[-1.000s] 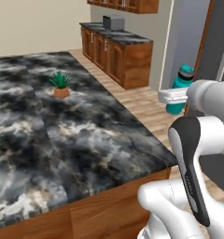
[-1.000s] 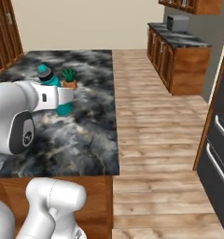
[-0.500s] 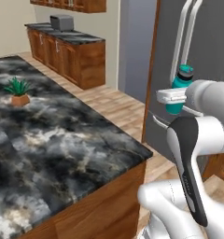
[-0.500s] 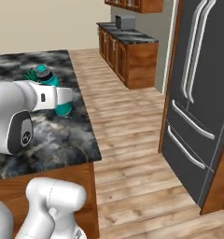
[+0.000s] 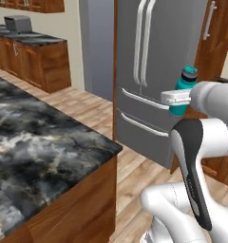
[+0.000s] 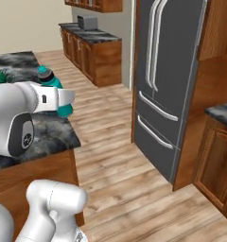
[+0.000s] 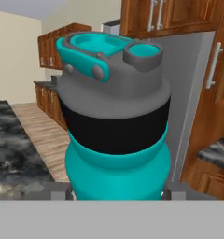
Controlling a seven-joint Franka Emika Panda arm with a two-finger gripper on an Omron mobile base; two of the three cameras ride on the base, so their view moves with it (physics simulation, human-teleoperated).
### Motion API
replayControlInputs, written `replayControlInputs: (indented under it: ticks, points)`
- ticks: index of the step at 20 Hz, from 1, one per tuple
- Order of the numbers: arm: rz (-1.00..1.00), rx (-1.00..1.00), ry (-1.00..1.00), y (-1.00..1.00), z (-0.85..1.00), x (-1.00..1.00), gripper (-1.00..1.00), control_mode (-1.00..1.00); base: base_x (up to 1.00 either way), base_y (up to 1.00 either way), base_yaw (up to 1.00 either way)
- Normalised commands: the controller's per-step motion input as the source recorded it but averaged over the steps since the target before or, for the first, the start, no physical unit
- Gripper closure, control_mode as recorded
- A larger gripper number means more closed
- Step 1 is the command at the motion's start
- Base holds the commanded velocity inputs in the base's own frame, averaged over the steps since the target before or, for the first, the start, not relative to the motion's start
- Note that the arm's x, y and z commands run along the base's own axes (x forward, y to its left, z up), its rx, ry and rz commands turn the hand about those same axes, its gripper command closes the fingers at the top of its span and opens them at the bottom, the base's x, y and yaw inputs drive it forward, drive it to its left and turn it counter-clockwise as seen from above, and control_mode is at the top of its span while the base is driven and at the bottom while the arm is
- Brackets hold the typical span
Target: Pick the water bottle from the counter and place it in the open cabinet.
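Bottle: your water bottle (image 5: pixel 182 95) stands upright, long axis vertical, dark cap on top.
Tool: your tool (image 5: pixel 175 99) is clamped on the bottle's lower teal body, fingers (image 7: pixel 55 190) at either side.
Place: it hangs in the air off the counter (image 5: pixel 35 156), before the grey fridge (image 5: pixel 158 71).
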Motion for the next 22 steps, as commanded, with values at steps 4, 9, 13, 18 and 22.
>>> replayControlInputs:
  ticks: [4,9,13,18,22]
  points:
    - [0.0,0.0,0.0,0.0,0.0,0.0,1.0,1.0,-0.24,-0.08,-0.33]
    - [0.0,0.0,0.0,0.0,0.0,0.0,1.0,1.0,0.12,-0.4,-0.48]
    - [0.0,0.0,0.0,0.0,0.0,0.0,1.0,1.0,0.13,-0.27,-0.44]
    - [0.0,0.0,0.0,0.0,0.0,0.0,1.0,1.0,0.24,-0.42,-0.3]
    - [0.0,0.0,0.0,0.0,0.0,0.0,1.0,1.0,0.26,-0.4,-0.26]
